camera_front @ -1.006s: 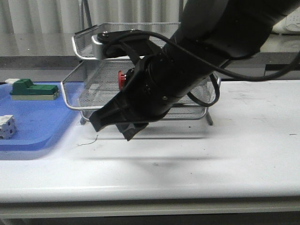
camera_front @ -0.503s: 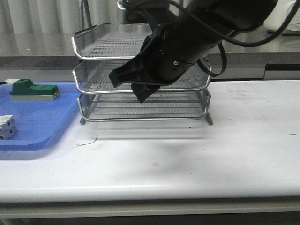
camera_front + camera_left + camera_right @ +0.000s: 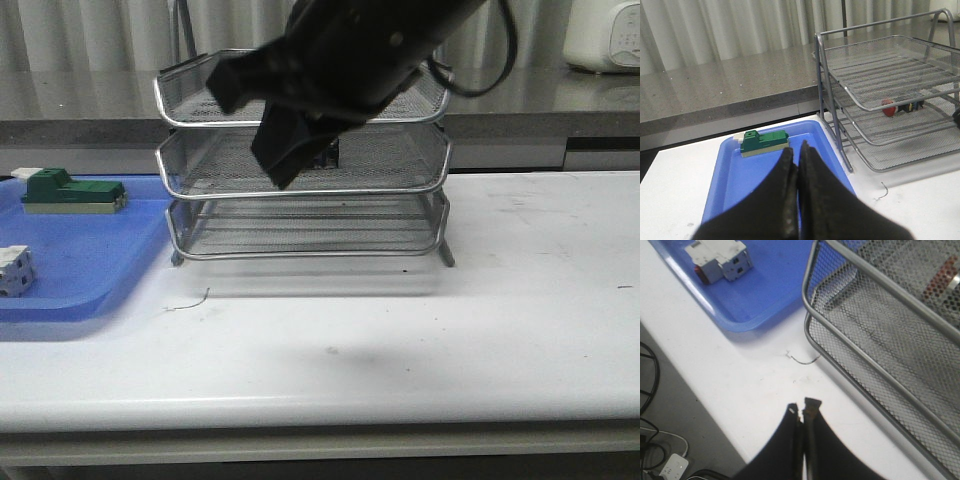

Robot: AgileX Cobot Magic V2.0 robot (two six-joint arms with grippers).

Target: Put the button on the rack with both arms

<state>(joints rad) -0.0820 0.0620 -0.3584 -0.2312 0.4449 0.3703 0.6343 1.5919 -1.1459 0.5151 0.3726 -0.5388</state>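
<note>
Looking over my feeds, I am judging the placing step as done: the button (image 3: 888, 106) is lying on its side on the middle tier of the rack (image 3: 875, 106), right of centre in the left wrist view, apart from both arms. In the front view I cannot make it out, because the right arm (image 3: 340, 70) is crossing in front of the rack's upper tiers at the top centre of the frame. The right end effector (image 3: 802, 412) is clenched and empty, pointing down at the bare surface (image 3: 740, 390) just beside the rack's lower rim. The left end effector (image 3: 796, 165) is likewise clenched on nothing, held high and nearly level, short of the blue tray (image 3: 735, 175). I am reckoning the next move calls only for clearing both arms away without knocking the rack.
</note>
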